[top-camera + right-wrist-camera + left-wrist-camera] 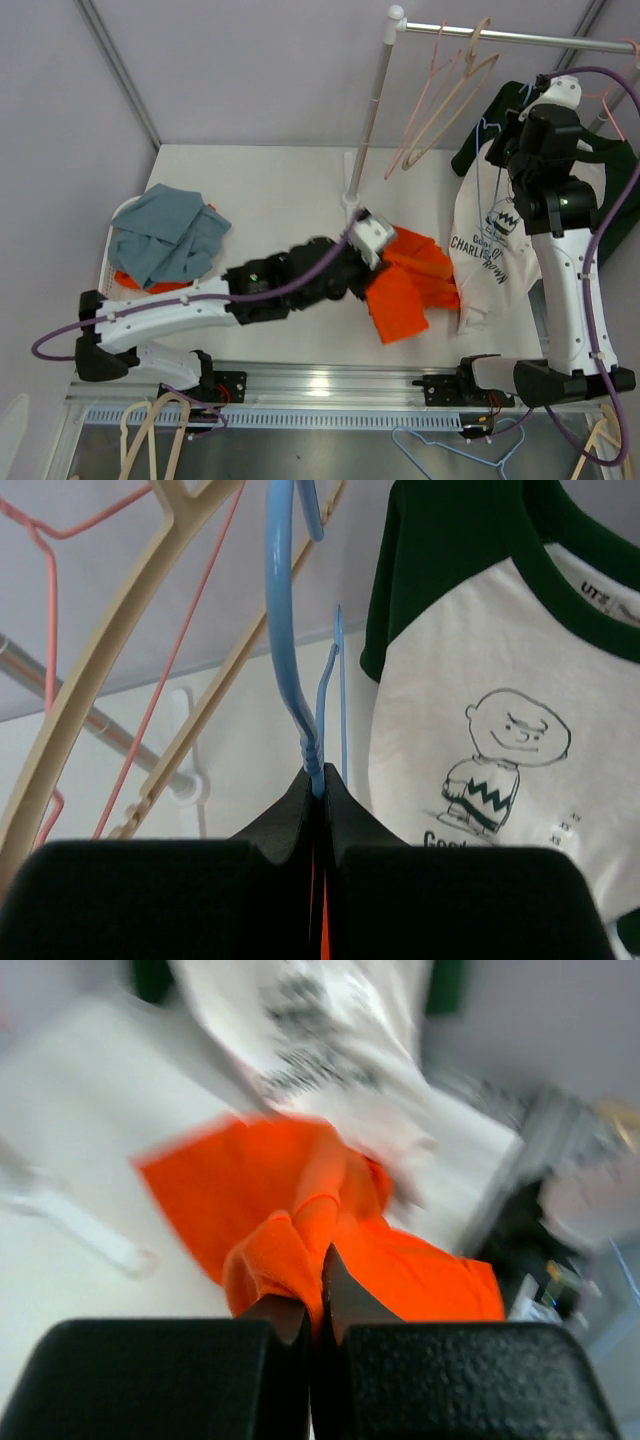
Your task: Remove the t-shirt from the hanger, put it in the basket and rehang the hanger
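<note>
Held up above the white table [270, 200], seen just right of the foot of the rack pole [376, 100], the orange t-shirt [405, 295] is, as far as the blur allows, pinched in the clenched left gripper [318, 1280]. Farther right of the pole, the right gripper [318, 785] clamps a blue hanger [277, 600] by its hook, with grey walls [250, 60] behind.

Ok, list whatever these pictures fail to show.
Right wrist: the blue hanger below its neck, hidden by the right gripper shut on it.
Left wrist: print on the white t-shirt, motion-blurred.
Top external: left gripper's hold on the orange t-shirt, covered by its own wrist.
Top external: what lies under the grey cloth.
</note>
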